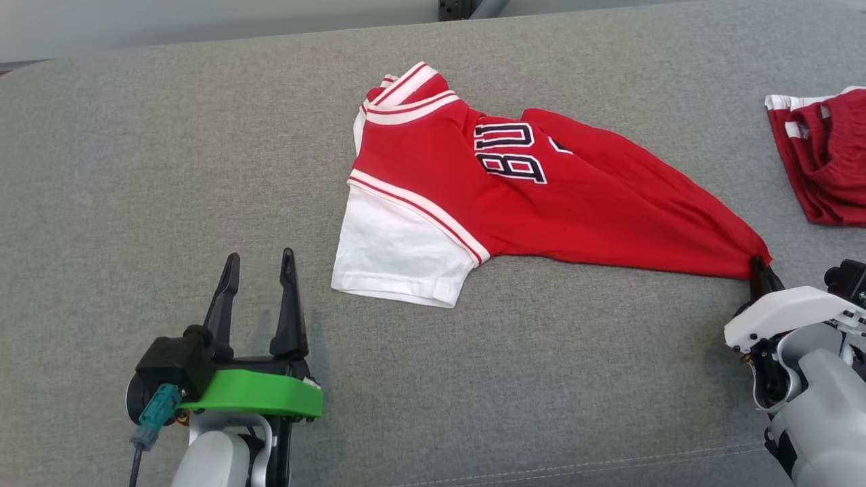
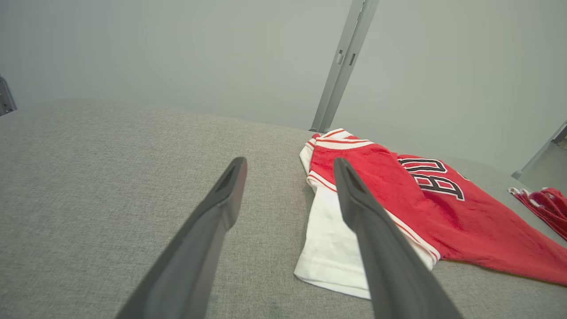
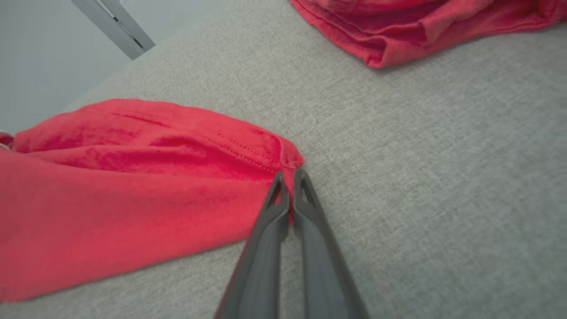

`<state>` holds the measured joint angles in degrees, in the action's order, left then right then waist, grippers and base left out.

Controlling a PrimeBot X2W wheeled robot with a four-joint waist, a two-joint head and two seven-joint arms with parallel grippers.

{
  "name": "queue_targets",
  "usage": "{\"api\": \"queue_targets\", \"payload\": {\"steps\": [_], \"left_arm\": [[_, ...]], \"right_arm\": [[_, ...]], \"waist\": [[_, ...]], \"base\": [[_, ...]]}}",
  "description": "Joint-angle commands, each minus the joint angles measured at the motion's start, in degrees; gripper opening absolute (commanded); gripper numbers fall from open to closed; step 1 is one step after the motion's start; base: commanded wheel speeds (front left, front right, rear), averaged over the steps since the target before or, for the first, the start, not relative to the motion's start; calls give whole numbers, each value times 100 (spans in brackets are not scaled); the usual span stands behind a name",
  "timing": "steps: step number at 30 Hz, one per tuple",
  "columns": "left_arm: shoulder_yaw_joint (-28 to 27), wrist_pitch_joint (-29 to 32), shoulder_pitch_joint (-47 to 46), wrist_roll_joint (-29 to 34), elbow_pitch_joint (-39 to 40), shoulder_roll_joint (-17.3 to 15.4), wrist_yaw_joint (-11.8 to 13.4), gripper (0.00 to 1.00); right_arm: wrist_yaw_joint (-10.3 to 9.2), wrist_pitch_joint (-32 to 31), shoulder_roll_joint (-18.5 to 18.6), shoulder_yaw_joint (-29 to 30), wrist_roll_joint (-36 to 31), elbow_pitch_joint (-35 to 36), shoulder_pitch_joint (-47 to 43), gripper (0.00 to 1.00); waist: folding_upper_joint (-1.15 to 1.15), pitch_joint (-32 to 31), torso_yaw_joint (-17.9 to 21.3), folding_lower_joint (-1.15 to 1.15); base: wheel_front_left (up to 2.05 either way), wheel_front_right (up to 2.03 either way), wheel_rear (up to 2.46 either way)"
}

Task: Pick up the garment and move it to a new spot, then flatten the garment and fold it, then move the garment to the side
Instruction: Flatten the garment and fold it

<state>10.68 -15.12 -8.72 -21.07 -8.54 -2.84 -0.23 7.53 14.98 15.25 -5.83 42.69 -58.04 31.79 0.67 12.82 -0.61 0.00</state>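
Pinching the red jersey (image 1: 595, 203) at its hem, right fingers (image 3: 266, 239); left fingers (image 1: 289, 304) apart.

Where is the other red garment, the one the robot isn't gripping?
In the head view, the crumpled red garment lies at the right edge of the grey fabric surface, beyond the right gripper and apart from the jersey.

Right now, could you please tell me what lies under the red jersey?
The red jersey lies on the grey cushion, which shows all around it. Anything beneath the cloth is covered.
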Motion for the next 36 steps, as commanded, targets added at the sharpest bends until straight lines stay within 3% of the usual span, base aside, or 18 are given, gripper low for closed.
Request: {"api": "queue_targets", "payload": {"steps": [1, 2, 3, 13, 18, 30, 36], "left_arm": [[-5, -1, 82, -10, -11, -12, 4, 100], [-7, -1, 83, -6, -14, -12, 1, 100], [-6, -1, 86, 0, -20, -12, -2, 100], [-49, -1, 179, -19, -37, -11, -11, 100], [-65, -1, 245, -26, -31, -11, -33, 100], [20, 0, 657, -84, -81, -11, -63, 100], [-130, -1, 1000, 203, 19, -27, 13, 100]], "right_arm": [[-9, 26, -12, 120, -120, 98, -129, 39], [-9, 27, -42, 185, -217, 170, -198, 97], [-10, 27, -53, 270, -325, 245, -262, 100], [-8, 27, -489, 1231, -1468, 1274, -1153, 100], [-8, 27, -682, 1410, -1892, 1901, -1381, 100], [-8, 23, -1025, 977, -2801, 4091, -2275, 100], [-8, -51, -1107, 710, -3165, 4847, -2766, 100]], "waist": [[-67, -17, 54, 0], [-67, -21, 68, 0], [-67, -26, 82, 0], [-67, -139, 206, 0], [-67, -242, 263, 0], [-67, -964, 205, 0], [-67, -1232, 137, 0]], "base": [[0, 0, 0], [0, 0, 0], [0, 0, 0], [0, 0, 0], [0, 0, 0], [0, 0, 0], [0, 0, 0]]}}
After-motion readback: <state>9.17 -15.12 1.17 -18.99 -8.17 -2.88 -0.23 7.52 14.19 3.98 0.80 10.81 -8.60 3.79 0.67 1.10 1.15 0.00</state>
